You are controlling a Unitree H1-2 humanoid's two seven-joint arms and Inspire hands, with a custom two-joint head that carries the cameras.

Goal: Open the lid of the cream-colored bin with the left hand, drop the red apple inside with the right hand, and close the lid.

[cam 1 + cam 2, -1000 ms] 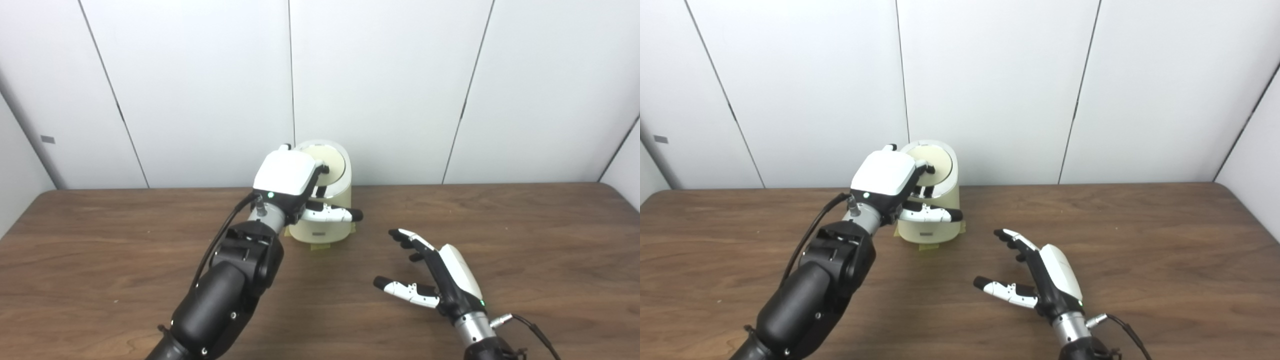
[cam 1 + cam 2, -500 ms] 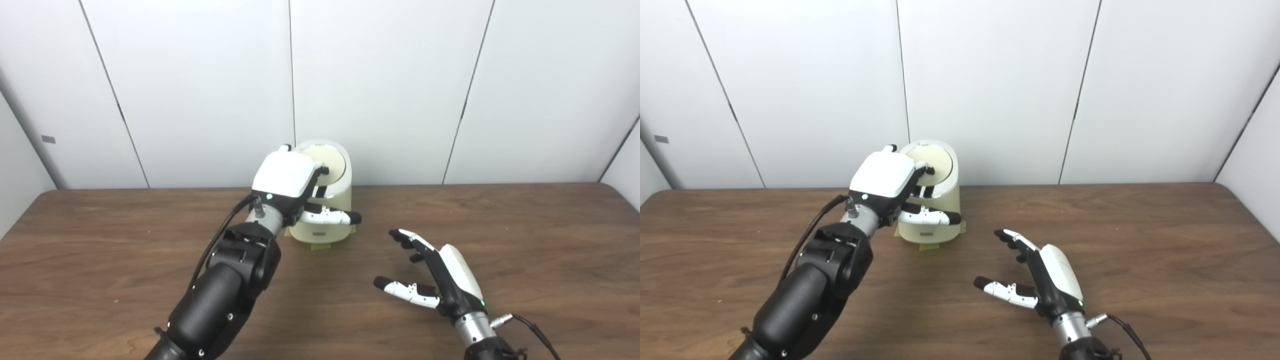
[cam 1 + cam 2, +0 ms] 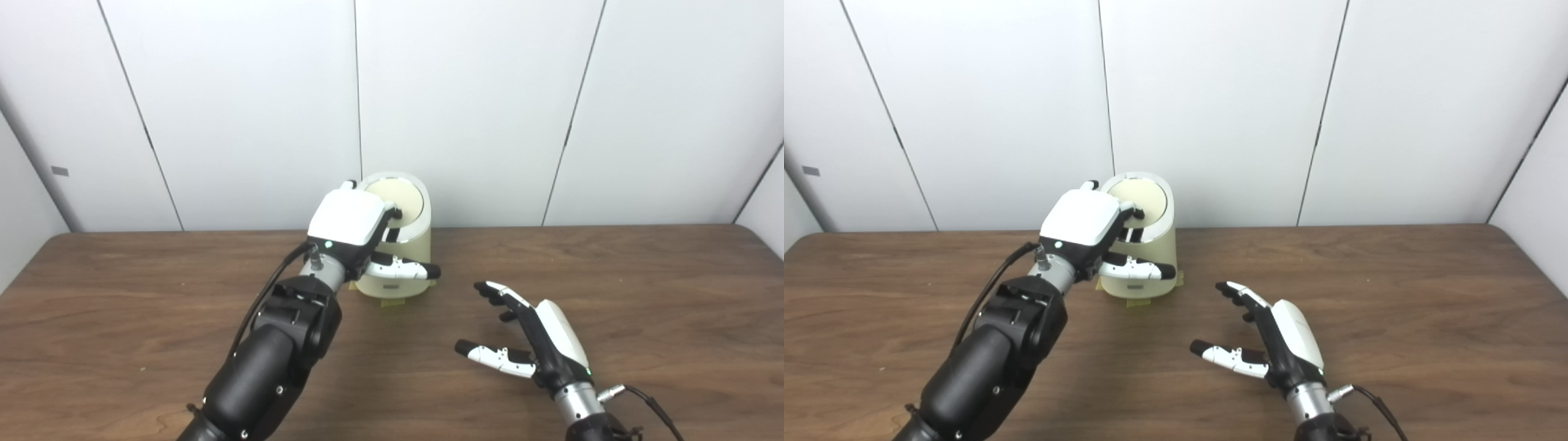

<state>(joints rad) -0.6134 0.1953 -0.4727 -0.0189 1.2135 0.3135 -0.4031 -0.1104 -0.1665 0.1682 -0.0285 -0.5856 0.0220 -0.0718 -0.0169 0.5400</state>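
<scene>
- There is one bin. It is cream-colored, round and short, like a little pot.
- The bin has one lid on top. The lid is a flat cream circle with a pale ring around it, and it sits tilted toward the front.
- The lid looks shut.
- On the front of the bin, low down, there is a small label. Bits of yellow tape peek out under the bin.
- The bin stands on the brown wooden worktop, near the middle of the back edge, close to the white wall.
- There are two hands, one on each arm.
- The left hand is at the bin, on its left side. Its fingers curl over the front rim of the lid and touch it. The thumb sticks out across the front of the bin. I cannot tell if the hand really grips the lid.
- The right hand is near the front edge of the worktop, to the right of the bin and well apart from it. It is spread wide and holds nothing.
- No apple shows anywhere in the pictures.
</scene>
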